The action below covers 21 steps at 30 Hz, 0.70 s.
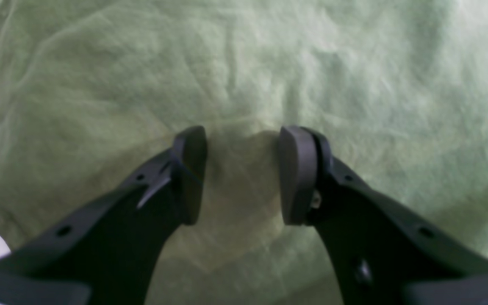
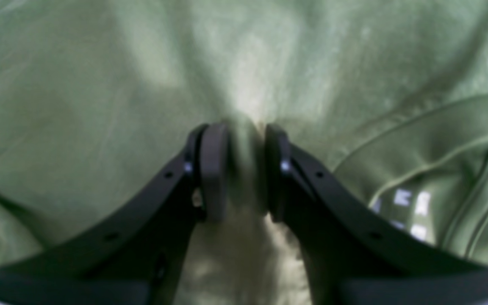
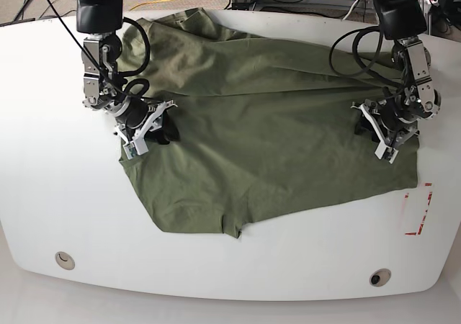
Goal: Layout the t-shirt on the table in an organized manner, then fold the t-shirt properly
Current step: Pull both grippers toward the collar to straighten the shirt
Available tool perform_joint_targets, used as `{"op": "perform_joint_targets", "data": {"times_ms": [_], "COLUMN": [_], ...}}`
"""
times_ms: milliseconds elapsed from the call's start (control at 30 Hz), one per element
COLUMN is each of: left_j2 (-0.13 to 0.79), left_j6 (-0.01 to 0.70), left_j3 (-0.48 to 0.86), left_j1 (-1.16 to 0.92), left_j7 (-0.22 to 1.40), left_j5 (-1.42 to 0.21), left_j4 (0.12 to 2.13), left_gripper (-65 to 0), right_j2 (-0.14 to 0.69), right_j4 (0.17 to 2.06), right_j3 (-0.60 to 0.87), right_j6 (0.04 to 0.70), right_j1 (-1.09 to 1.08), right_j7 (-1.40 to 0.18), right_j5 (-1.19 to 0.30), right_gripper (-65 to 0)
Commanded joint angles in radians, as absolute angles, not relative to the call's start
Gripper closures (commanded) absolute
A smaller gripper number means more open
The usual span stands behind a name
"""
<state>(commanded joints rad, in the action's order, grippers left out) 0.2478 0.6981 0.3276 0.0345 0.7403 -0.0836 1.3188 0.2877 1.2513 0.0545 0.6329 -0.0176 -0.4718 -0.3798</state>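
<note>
The olive-green t-shirt [image 3: 266,137] lies spread and wrinkled across the white table [image 3: 65,194]. My right gripper [image 3: 164,126] is at the shirt's left edge in the base view. In the right wrist view it [image 2: 246,131] is shut on a pinched ridge of the t-shirt [image 2: 100,84], near the collar with its white label [image 2: 400,203]. My left gripper [image 3: 362,120] is at the shirt's right side. In the left wrist view it [image 1: 242,135] is open, its fingers down on the t-shirt [image 1: 244,63] with cloth lying between them.
A red tape rectangle [image 3: 418,212] marks the table to the right of the shirt's near corner. Two round grommet holes [image 3: 64,259] [image 3: 379,276] sit near the front edge. Cables hang from both arms, and more lie beyond the table's far edge.
</note>
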Motion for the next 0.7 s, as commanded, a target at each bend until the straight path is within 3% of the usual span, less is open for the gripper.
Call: {"op": "perform_joint_targets", "data": {"times_ms": [700], "left_j2": [0.246], "left_j6": [0.698], "left_j3": [0.328], "left_j1": [-0.243], "left_j7": [0.742], "left_j5": [-0.085], "left_j4": [1.581], "left_gripper": [-25.1], "right_j2": [0.315], "right_j4": [1.488], "right_j3": [0.15], "right_j6": [0.633], "right_j1": [0.251], "right_j7": [-0.473], "right_j5": [-0.381], "right_gripper": [-14.7]}}
